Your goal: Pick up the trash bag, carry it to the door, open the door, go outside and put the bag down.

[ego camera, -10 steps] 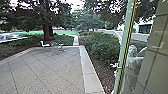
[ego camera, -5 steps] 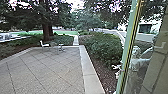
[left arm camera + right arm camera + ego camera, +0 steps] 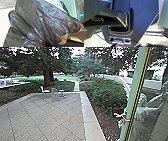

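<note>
In the head view, the door stands open at the right, its green frame and glass slanting beside the yard. Black, crumpled plastic of the trash bag spreads large before my left wrist camera. Its folds draw together at my left gripper, which is shut on the bag. The green door frame passes behind the bag in that wrist view. The right wrist view has the robot's dark body plate and jointed bar, and whether my right gripper is open or shut cannot be made out.
My reflection shows in the door glass, with a pale hand-like shape at the frame's edge. Outside lie paving, a pale curb and a hedge. A white chair stands farther off near a tree.
The door's edge has swung to the right, and my reflection has shifted right with it. The yard stays almost the same in the head view.
</note>
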